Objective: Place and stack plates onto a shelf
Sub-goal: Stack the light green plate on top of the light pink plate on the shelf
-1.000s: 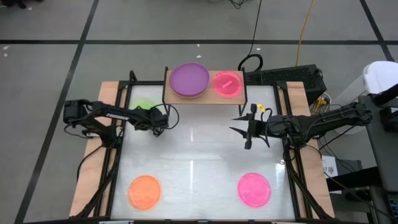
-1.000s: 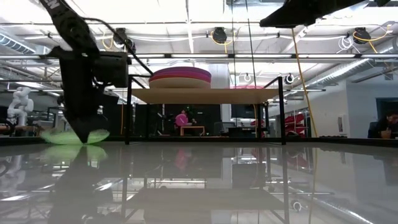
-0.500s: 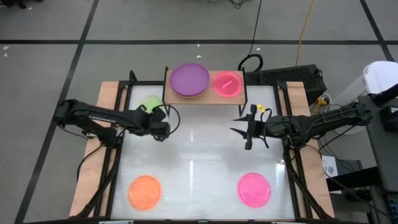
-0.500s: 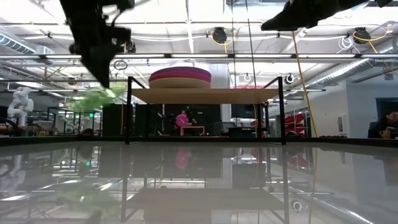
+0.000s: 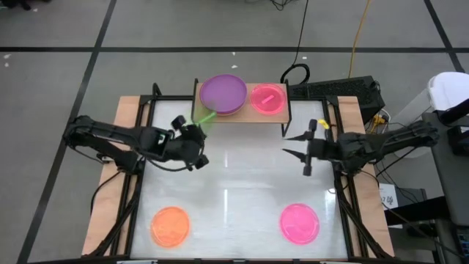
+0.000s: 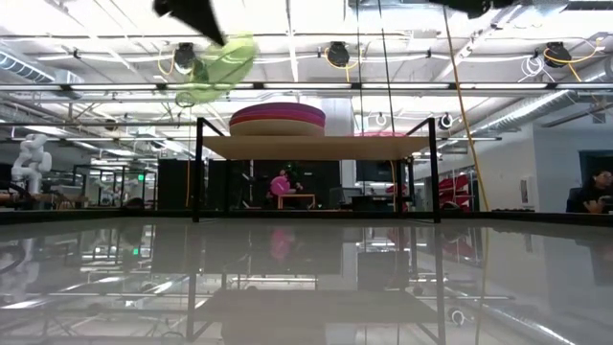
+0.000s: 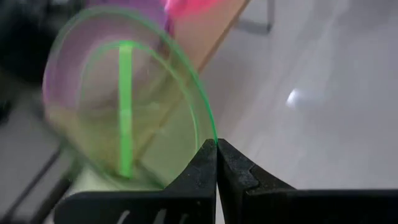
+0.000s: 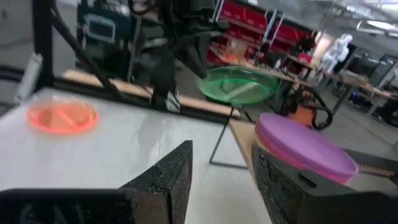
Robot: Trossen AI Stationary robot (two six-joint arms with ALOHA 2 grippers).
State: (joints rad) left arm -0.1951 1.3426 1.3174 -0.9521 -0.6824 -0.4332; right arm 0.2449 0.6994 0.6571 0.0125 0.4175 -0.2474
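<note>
Green plate [image 5: 204, 117], seen from the high view, is clamped at its rim in the left gripper [image 5: 196, 130], raised off the table, at seven o'clock from the purple plate [image 5: 223, 94] on the shelf [image 5: 242, 116]. A pink plate [image 5: 267, 98] sits beside the purple one. The right gripper [image 5: 296, 144] hangs spread open and empty at five o'clock from the shelf. An orange plate [image 5: 171, 225] and a magenta plate [image 5: 300, 223] lie on the white table [image 5: 234, 176].

Low view: the green plate [image 6: 218, 64] is tilted, higher than the shelf top [image 6: 316, 147], at ten o'clock from the stack.

Left wrist view: fingers [image 7: 208, 171] are pinched together on the green rim [image 7: 205, 115].

Right wrist view: the fingers [image 8: 165, 177] stand apart, holding nothing.
</note>
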